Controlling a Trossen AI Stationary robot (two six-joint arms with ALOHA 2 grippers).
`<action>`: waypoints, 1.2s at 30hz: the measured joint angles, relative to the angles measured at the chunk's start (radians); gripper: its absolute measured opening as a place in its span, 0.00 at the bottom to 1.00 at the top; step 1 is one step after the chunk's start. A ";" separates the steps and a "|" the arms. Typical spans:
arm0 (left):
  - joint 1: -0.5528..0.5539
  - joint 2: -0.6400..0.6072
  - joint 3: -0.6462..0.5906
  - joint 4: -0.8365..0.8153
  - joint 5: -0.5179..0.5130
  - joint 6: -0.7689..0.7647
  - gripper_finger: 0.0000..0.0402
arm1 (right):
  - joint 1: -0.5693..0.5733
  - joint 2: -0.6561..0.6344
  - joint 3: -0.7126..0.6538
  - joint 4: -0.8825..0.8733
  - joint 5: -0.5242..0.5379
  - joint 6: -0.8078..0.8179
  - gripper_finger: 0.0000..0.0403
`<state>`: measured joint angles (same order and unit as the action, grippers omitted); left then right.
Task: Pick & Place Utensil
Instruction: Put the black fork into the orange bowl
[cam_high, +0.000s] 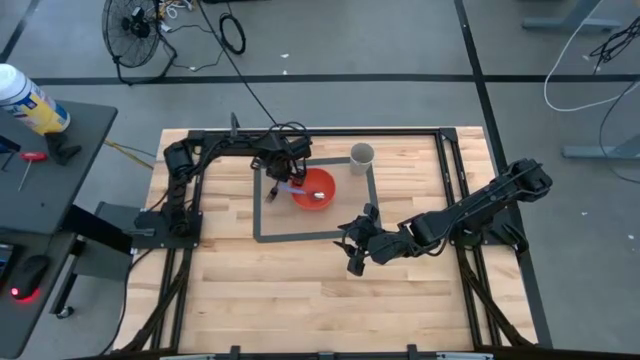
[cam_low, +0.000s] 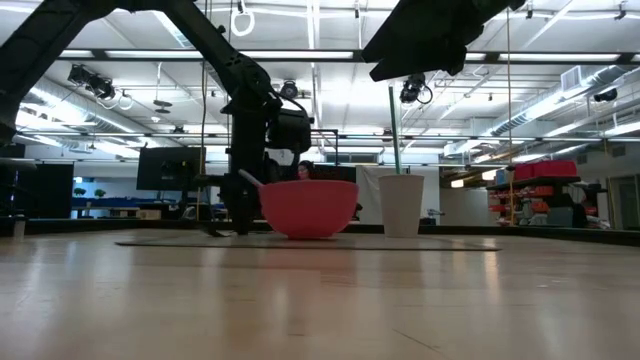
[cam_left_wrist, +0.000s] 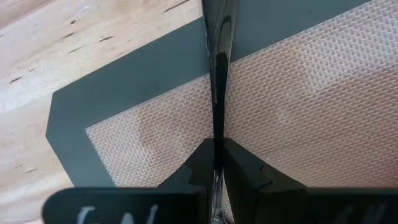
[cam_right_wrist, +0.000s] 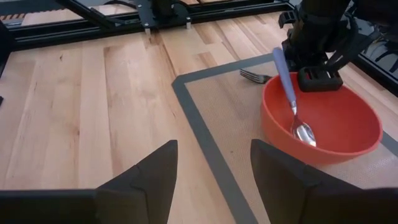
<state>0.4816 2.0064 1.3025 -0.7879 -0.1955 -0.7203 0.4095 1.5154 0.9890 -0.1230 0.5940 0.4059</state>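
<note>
A metal fork (cam_right_wrist: 252, 76) lies low over the grey-bordered mat (cam_high: 300, 225), just left of the red bowl (cam_high: 331, 178), tines pointing away from my left gripper (cam_high: 277, 187), which is shut on it. A spoon (cam_right_wrist: 287, 84) leans on the bowl's rim with its head inside the bowl (cam_right_wrist: 292, 146). A white cup (cam_high: 361, 155) stands at the mat's far right corner. My right gripper (cam_high: 352, 250) hangs open near the mat's front edge, with nothing between its fingers. My left gripper (cam_left_wrist: 216, 144) pinches the fork's thin handle (cam_left_wrist: 217, 127) between its two fingers, coming from above and pointing steeply down. The fork (cam_left_wrist: 217, 74) runs out from the fingertips across the mat (cam_left_wrist: 311, 93). Whether it rests on the mat or hangs just above it, I cannot tell.
The mat's dark border (cam_right_wrist: 205, 124) frames the work area. Bare wooden tabletop (cam_high: 300, 300) stretches toward the near edge. Black frame rails (cam_high: 450, 180) run along the table's sides and far edge.
</note>
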 joint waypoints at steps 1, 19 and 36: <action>0.000 0.000 0.000 0.000 0.000 0.000 0.09 | 0.000 0.000 0.000 0.000 0.000 0.000 0.51; -0.008 0.000 -0.001 0.003 0.016 0.022 0.19 | 0.000 0.000 0.000 -0.004 0.000 -0.001 0.51; -0.009 0.004 0.049 -0.071 -0.038 0.038 0.06 | 0.000 0.000 0.000 -0.004 0.000 -0.001 0.51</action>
<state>0.4722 2.0101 1.3520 -0.8588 -0.2336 -0.6820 0.4095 1.5154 0.9890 -0.1274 0.5943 0.4053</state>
